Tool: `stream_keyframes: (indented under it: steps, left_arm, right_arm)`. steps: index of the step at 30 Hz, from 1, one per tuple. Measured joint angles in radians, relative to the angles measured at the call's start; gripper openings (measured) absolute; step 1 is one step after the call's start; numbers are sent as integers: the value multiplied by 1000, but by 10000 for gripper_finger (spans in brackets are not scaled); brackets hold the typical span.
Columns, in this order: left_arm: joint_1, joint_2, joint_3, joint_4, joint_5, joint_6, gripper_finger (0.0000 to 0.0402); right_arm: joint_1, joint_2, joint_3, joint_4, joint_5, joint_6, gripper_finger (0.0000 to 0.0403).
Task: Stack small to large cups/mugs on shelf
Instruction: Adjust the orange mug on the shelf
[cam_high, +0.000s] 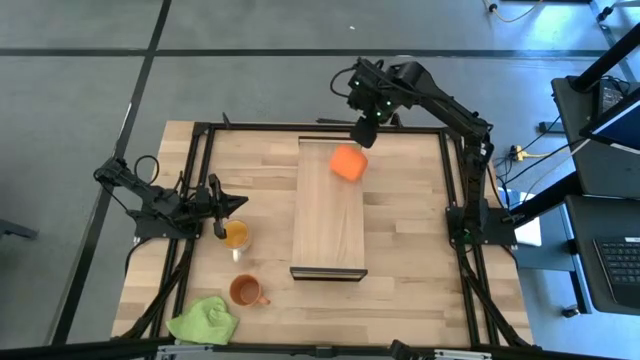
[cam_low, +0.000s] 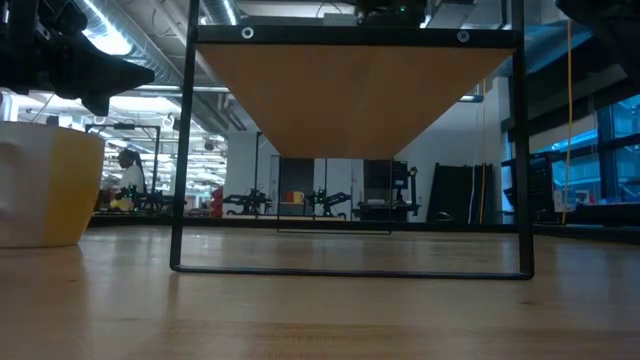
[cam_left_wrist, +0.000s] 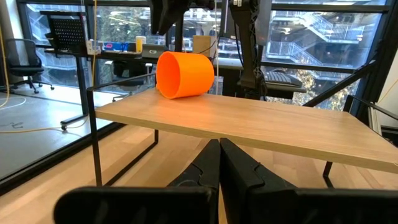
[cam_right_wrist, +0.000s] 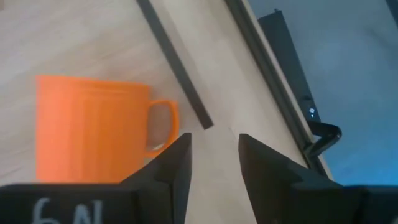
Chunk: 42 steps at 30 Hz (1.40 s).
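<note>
The orange mug (cam_high: 349, 162) lies tipped on its side on the shelf (cam_high: 328, 220), near the shelf's far end; the left wrist view shows the mug (cam_left_wrist: 185, 74) leaning on its rim. My right gripper (cam_high: 365, 130) is open above the shelf's far edge, just beyond the mug (cam_right_wrist: 93, 137), whose handle (cam_right_wrist: 163, 127) points toward it. My left gripper (cam_high: 222, 222) is shut and hovers by the amber cup (cam_high: 236, 235), which stands on the table left of the shelf. In the low view the cup (cam_low: 40, 185) sits below the gripper with a gap between them. The rust-brown mug (cam_high: 245, 291) stands upright nearer the near edge.
A lime-green cloth (cam_high: 205, 320) lies at the table's near left corner. The shelf stands raised on a thin black frame (cam_low: 180, 150) with open space beneath it. The shelf top (cam_left_wrist: 261, 124) is bare from its middle to its near end. A black rail frame (cam_high: 200, 135) borders the table.
</note>
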Motion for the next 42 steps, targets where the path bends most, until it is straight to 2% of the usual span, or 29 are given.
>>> stream_keyframes:
  steps: [14,22,27,33,35,39,42]
  left_arm:
    - [0,0,0,0,0,0,0]
    - [1,0,0,24,-4,43,0]
    - [0,0,0,201,72,-73,0]
    - [25,1,11,456,30,-13,0]
    - [33,1,74,370,56,-80,0]
    - [73,89,253,-47,121,-253,0]
    - [131,197,408,-156,179,-262,0]
  right_arm:
    - [3,0,-5,8,-7,30,133]
    - [4,0,-5,8,-5,116,133]
    - [12,0,-5,13,4,178,133]
    - [22,0,-5,37,5,225,133]
    - [30,0,-5,39,5,236,133]
    - [70,0,-5,64,8,210,133]
    - [125,-9,-5,149,44,199,133]
